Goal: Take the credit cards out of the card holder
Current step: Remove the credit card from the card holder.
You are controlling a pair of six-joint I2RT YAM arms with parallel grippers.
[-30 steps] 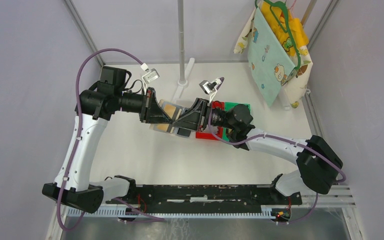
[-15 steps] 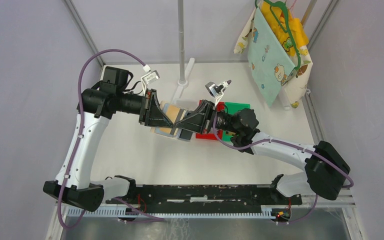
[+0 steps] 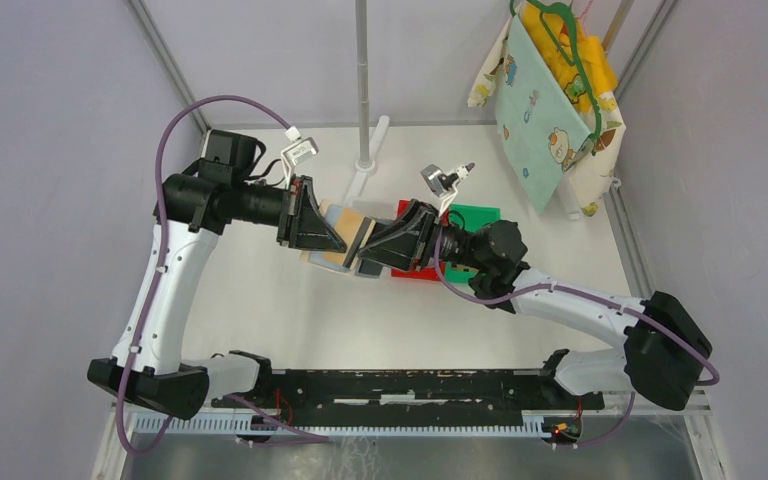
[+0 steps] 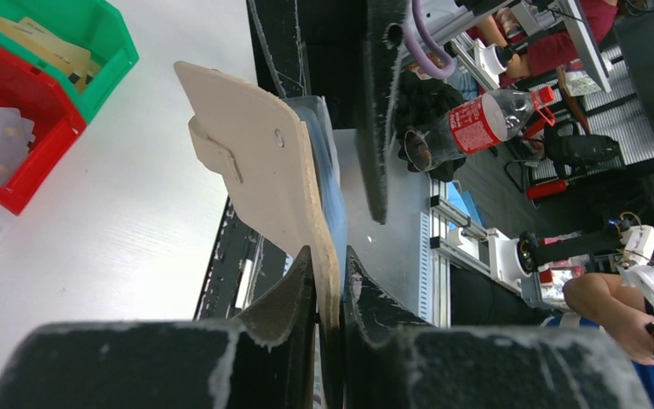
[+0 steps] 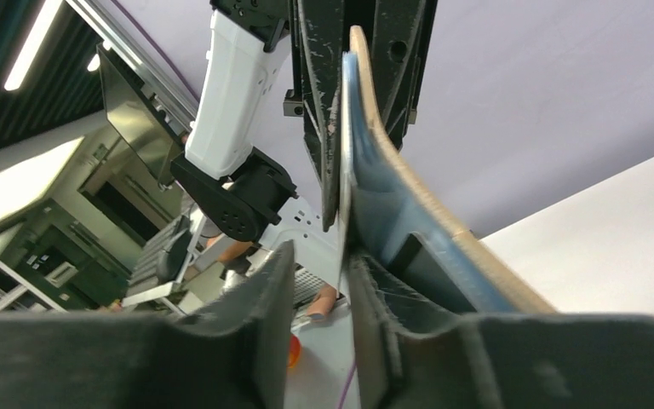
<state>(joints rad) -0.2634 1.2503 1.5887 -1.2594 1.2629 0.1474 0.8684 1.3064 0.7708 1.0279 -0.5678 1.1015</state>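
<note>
Left claw (image 4: 328, 256), clamped on card holder (image 4: 255, 153) edge

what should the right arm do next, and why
Probably close the right gripper and draw back, away from the left arm. The left gripper is clamped on the tan card holder. The right jaws stand apart around a thin edge at its blue pocket, which is likely a card.

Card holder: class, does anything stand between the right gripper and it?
Nothing visible does. The left gripper pinches the card holder by one end; the right gripper is at the other end, fingers apart around a thin edge.
</note>
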